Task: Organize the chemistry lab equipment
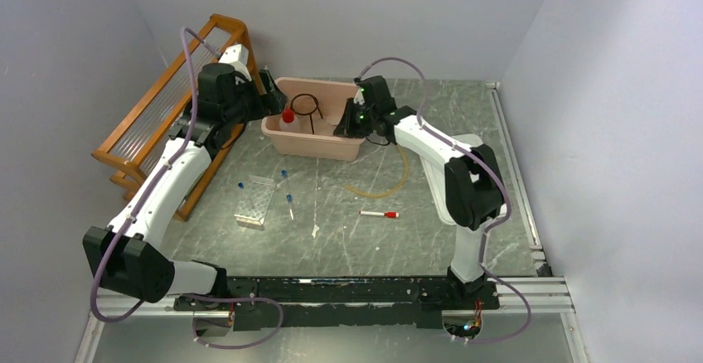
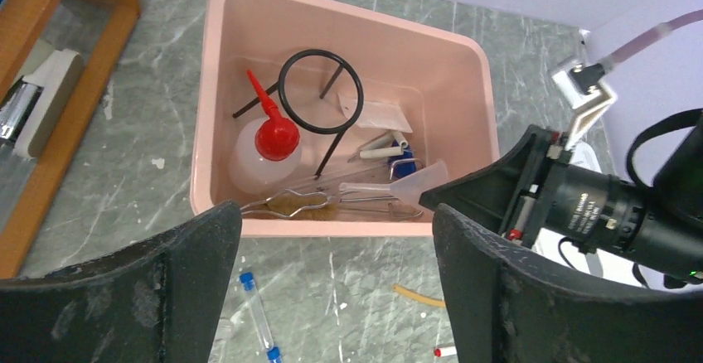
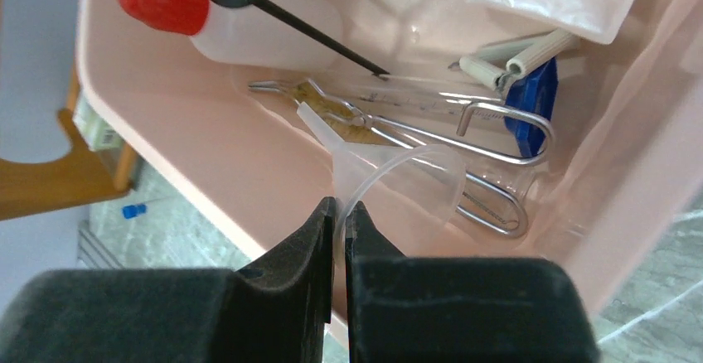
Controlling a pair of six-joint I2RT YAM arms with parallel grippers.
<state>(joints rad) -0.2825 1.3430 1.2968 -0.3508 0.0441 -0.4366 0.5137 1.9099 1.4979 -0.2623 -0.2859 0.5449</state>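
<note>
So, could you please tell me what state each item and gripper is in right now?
Left gripper: open, empty, near the tub.
Right gripper: shut on the funnel rim.
Funnel: gripped, tilted inside the tub.
Squeeze bottle: capped, standing in the tub.
Wire ring: in the tub.
Tube rack: on the table.
Tubing: loose on the table.

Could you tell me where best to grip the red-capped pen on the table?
Grip the pen mid-barrel from straight above, closing across its width: it lies flat, left to right, nothing touching it. The right gripper holds the funnel.
</note>
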